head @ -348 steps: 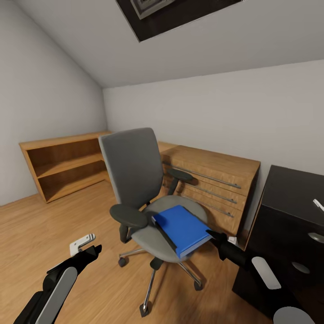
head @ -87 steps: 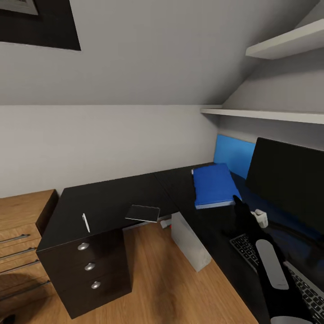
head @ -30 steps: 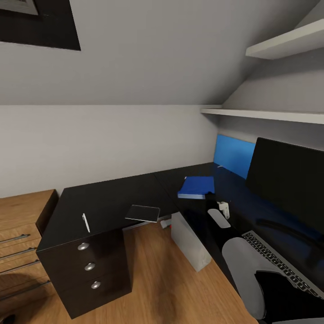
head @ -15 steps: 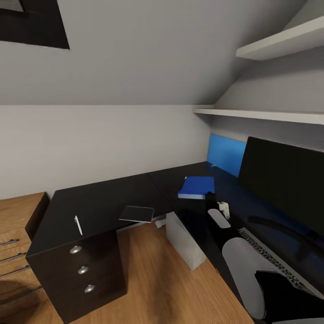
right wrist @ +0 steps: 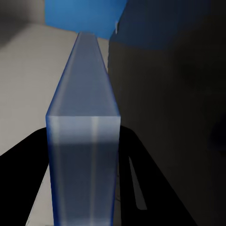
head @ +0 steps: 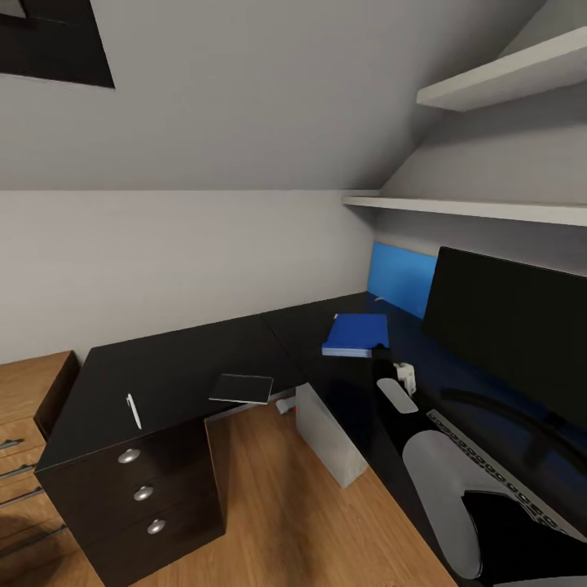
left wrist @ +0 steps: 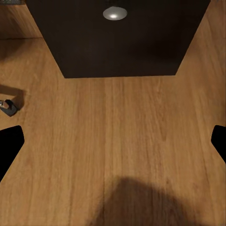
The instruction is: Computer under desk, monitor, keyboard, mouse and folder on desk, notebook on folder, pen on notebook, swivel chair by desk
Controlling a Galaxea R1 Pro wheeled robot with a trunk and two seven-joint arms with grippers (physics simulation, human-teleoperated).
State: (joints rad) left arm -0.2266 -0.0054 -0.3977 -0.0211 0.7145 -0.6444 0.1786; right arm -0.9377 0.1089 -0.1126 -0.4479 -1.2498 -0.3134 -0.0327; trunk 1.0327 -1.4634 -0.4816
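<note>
A: Head camera's looking across the black L-shaped table (head: 187, 359). The blue folder (head: 356, 333) is held over the far part, in front of a blue panel (head: 398, 280) on the wall.

B: And the right hand (head: 385, 355) is right at the folder's near edge. From its wrist camera, the folder (right wrist: 84, 136) runs edge-on between the dark fingers (right wrist: 33, 160), one on each side. Looks clamped on it.

A: Agreed, closed around the folder. The monitor (head: 514, 326) stands at the right on the table, the keyboard (head: 489, 473) lying in front of it, partly hidden by the right arm.

B: On the left wing there's a dark notebook (head: 241, 388) near the front edge, and a white pen (head: 131, 410) lying well apart from it, above the drawers (head: 139, 493).

A: The grey computer (head: 326, 436) stands on the wooden floor under the table, near the corner.

B: Left hand? Its wrist camera looks down at floorboards and a drawer knob (left wrist: 114, 12), fingertips (left wrist: 9, 143) at the two edges, spread wide with nothing between.
</note>
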